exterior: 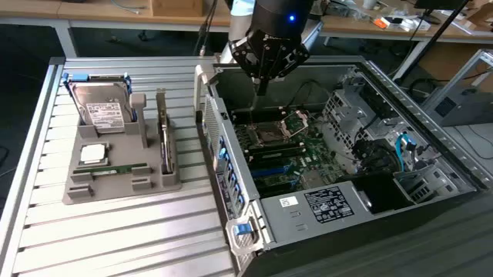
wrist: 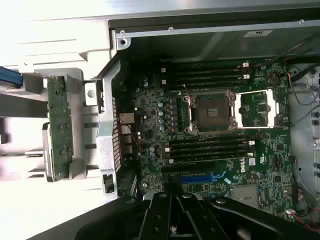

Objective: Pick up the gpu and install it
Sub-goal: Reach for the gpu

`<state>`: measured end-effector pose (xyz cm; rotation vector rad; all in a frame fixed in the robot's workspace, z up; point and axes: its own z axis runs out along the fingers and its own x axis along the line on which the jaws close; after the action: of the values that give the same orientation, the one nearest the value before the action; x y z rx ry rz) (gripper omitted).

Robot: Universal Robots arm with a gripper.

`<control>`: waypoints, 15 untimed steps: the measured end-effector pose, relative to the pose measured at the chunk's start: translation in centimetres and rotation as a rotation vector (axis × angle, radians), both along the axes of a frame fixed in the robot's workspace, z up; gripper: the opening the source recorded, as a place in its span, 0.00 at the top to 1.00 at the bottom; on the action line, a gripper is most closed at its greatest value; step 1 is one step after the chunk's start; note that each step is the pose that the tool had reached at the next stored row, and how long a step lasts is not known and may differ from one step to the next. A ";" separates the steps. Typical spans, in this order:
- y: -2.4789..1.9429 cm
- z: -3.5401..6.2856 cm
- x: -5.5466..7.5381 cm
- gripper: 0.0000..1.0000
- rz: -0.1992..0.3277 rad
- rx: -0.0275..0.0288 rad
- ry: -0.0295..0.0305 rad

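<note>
The gpu [exterior: 163,140] stands on edge in a slot of the grey holder [exterior: 123,186] on the table, at the exterior view's left of the open computer case [exterior: 231,173]. In the wrist view the gpu [wrist: 58,127] shows a greenish board face beside the case wall. My gripper [exterior: 262,88] hangs over the case's back part, above the motherboard [exterior: 281,151], well apart from the card. Its fingers [wrist: 160,215] are together and hold nothing. Beneath the gripper [wrist: 173,210] lie the blue expansion slot [wrist: 200,178] and the cpu socket [wrist: 212,111].
The holder also carries a silver hard drive [exterior: 103,111], a square cpu chip [exterior: 93,153] and a narrow green memory stick [exterior: 115,171]. The case's side wall [exterior: 209,124] stands between holder and motherboard. Drive cages [exterior: 362,112] and cables fill the case's far side.
</note>
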<state>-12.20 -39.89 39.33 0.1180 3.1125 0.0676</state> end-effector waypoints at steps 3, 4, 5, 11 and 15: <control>0.00 0.00 -0.2 0.89 0.000 0.0000 0.0000; 0.00 0.00 -0.2 0.89 0.000 0.0000 0.0000; 0.00 0.00 -0.3 0.89 0.000 0.0000 0.0000; 0.00 0.00 -0.5 0.89 0.000 0.0000 0.0000; 0.00 0.00 -0.6 0.89 0.000 0.0000 0.0000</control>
<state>-12.80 -39.89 39.33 0.1180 3.1125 0.0675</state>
